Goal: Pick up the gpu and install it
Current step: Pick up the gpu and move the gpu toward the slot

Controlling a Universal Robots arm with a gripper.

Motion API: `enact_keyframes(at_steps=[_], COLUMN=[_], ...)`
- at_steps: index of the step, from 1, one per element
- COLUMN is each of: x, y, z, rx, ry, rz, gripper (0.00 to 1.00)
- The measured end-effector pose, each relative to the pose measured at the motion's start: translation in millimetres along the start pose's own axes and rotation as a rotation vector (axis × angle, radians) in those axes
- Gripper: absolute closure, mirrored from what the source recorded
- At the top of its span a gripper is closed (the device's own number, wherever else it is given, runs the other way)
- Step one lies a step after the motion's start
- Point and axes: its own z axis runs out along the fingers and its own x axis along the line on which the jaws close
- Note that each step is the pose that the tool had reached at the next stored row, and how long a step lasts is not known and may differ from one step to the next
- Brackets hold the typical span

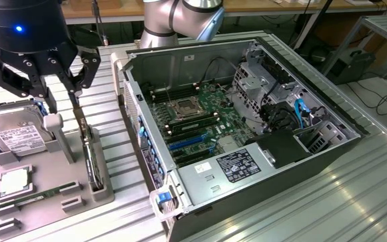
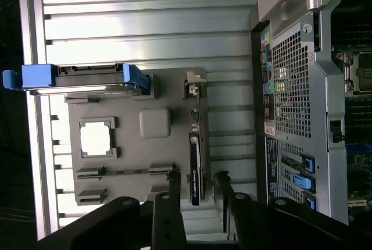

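The gpu (image 1: 90, 159) stands on edge, thin and dark, in a slot of the grey holder (image 1: 79, 204) at the exterior view's left. My gripper (image 1: 62, 98) hangs above the card's far end, open, with nothing between its fingers. In the wrist view the gpu (image 2: 196, 165) runs as a dark strip with a pale metallic edge, and its near end lies between my two black fingers (image 2: 168, 209), which stand well apart on either side of it. The open computer case (image 1: 247, 126) lies at the exterior view's right, its motherboard with blue slots (image 1: 188, 145) exposed.
On the same grey holder (image 2: 133, 151) sit a silver hard drive (image 1: 15, 132) with blue rails (image 2: 87, 78), a processor (image 1: 15, 182) and a narrow green RAM stick (image 1: 42, 195). The case's perforated rear wall (image 2: 293, 99) stands close beside the holder. The table is ribbed metal.
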Motion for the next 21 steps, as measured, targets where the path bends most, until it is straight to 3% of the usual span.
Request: enact_keyframes(at_steps=[1,5,6,7,21], x=[0.0,0.0,0.0,0.1,-3.9], y=[0.0,0.0,0.0,0.0,2.1], z=[0.0,0.0,0.0,0.1,12.2], rx=[0.0000,-0.0001,-0.0005,-0.0018,-0.0026], ry=[0.0000,0.0000,-0.0004,-0.0014,-0.0018], rz=[0.000,0.000,0.000,0.000,-0.017], gripper=[0.64,0.40,0.40,0.34,0.34])
